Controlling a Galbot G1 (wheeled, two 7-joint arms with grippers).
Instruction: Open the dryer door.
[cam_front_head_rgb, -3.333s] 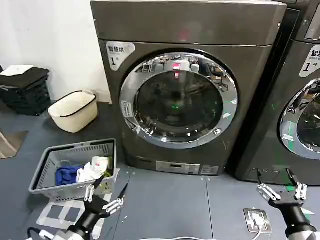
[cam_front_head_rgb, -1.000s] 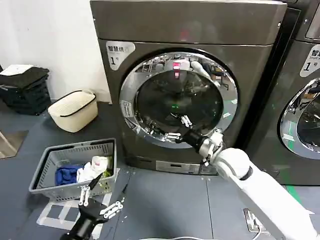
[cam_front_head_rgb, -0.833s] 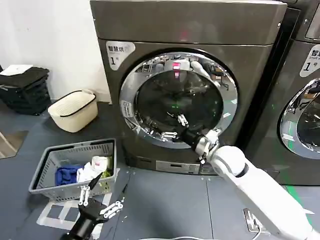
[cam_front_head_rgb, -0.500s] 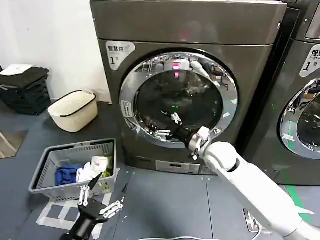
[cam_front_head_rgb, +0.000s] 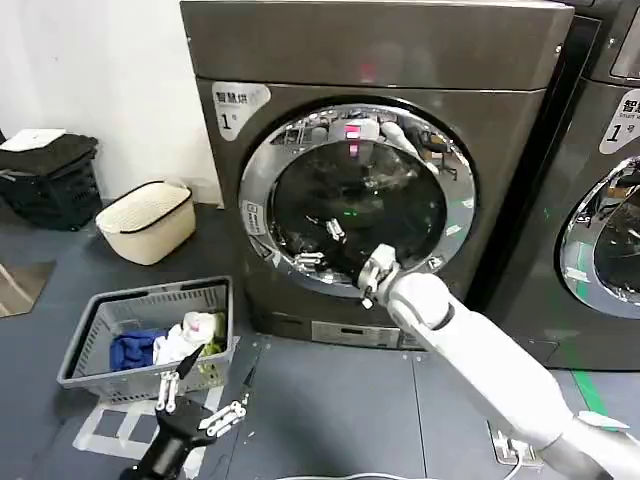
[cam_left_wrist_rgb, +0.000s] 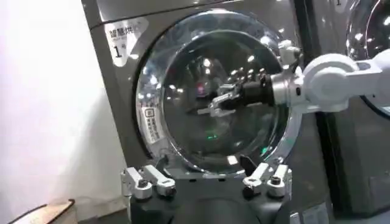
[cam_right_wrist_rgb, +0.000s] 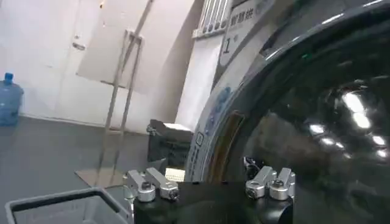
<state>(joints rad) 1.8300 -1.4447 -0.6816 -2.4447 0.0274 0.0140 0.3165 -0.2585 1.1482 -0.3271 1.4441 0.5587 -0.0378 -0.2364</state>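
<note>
Dryer door (cam_front_head_rgb: 357, 200) shut flush in the machine front, right gripper (cam_front_head_rgb: 318, 243) held before its glass.

The jaws are spread apart, nothing between them, pointed at the chrome rim's lower-left arc. The left gripper (cam_front_head_rgb: 200, 402) is held low by the laundry basket (cam_front_head_rgb: 100, 340), jaws parted, empty.

A grey laundry basket (cam_front_head_rgb: 95, 345) sits on the dark floor (cam_front_head_rgb: 330, 400) at near left — blue and white garments (cam_front_head_rgb: 165, 345) lie inside. Farther left stand a cream basket (cam_front_head_rgb: 147, 222) and a black crate (cam_front_head_rgb: 50, 182). A second machine (cam_front_head_rgb: 590, 200) stands right.
</note>
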